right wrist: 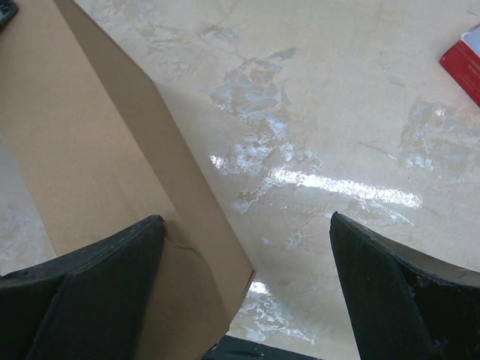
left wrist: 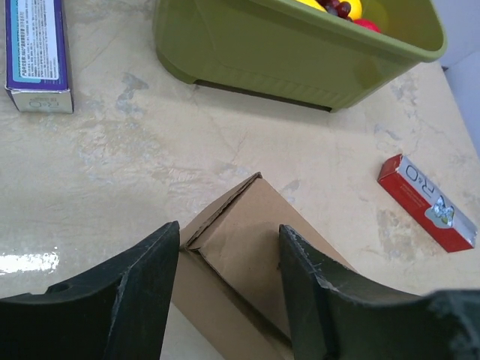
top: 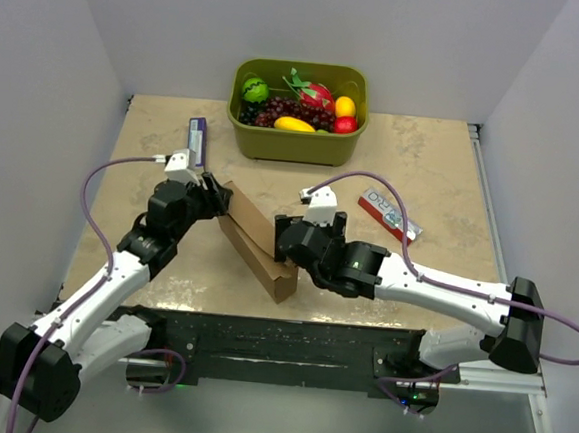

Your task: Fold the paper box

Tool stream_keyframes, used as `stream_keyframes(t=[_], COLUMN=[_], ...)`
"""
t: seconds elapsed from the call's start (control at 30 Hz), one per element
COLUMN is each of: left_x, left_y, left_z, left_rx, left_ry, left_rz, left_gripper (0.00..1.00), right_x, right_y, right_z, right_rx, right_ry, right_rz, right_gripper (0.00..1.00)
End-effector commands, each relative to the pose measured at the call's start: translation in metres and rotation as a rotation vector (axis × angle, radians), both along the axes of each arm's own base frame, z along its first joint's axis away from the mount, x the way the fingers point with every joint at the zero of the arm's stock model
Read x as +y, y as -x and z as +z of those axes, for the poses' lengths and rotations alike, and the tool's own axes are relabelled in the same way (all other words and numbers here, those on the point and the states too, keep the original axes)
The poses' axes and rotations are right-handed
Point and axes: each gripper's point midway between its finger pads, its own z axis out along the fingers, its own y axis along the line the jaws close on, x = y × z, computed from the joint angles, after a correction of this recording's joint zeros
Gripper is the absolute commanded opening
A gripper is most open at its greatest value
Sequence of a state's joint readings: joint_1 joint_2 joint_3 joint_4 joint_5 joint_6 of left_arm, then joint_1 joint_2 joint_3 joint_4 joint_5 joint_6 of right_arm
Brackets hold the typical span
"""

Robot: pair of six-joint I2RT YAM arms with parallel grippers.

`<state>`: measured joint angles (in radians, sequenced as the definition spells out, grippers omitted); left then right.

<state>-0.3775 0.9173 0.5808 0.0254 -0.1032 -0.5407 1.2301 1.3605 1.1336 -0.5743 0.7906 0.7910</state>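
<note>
The paper box (top: 256, 236), a plain brown die-cut cardboard sheet, sits half-folded on the table (top: 423, 177). The left gripper (left wrist: 229, 234) straddles its end, jaws apart. The right gripper (right wrist: 247, 225) gapes beside a panel, which likely needs pressing inward next.

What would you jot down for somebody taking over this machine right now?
Left tool: open, its fingers straddling the far end of the brown cardboard paper box; whether they touch it is unclear.
Right tool: wide open, one side above the box's near end, the other over the bare beige table.
Box: mid-table between the arms.
Done: partly folded into a long narrow shape.
Left: the remaining folds and closing; no finished box yet.
</note>
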Motion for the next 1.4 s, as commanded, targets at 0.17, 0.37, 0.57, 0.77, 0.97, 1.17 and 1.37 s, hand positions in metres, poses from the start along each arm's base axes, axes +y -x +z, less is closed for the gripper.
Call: stream_keyframes(t=[0.17, 0.37, 0.57, 0.77, 0.97, 1.17, 1.37], left_x=[-0.01, 0.006, 0.018, 0.022, 0.039, 0.049, 0.057], left_y=[0.024, 0.023, 0.026, 0.035, 0.04, 0.031, 0.025], left_z=[-0.009, 0.012, 0.035, 0.051, 0.054, 0.043, 0.023], left_rx=[0.14, 0.105, 0.076, 0.06, 0.038, 0.049, 0.079], left_ry=[-0.111, -0.124, -0.13, -0.081, -0.087, -0.078, -0.061], left_rz=[-0.145, -0.074, -0.032, -0.011, 0.06, 0.093, 0.113], left_gripper=[0.79, 0.91, 0.98, 1.0, 0.91, 0.71, 0.5], right_x=[0.029, 0.048, 0.06, 0.066, 0.067, 0.064, 0.061], right_y=[0.003, 0.006, 0.007, 0.008, 0.008, 0.01, 0.01], right_z=[0.003, 0.012, 0.015, 0.017, 0.014, 0.011, 0.008], right_rx=[0.063, 0.086, 0.091, 0.09, 0.094, 0.097, 0.1], right_ry=[0.012, -0.106, -0.153, -0.196, -0.209, -0.214, -0.213], right_rz=[0.287, 0.385, 0.429, 0.451, 0.461, 0.458, 0.448], right_gripper=[0.99, 0.99, 0.99, 0.99, 0.99, 0.99, 0.99])
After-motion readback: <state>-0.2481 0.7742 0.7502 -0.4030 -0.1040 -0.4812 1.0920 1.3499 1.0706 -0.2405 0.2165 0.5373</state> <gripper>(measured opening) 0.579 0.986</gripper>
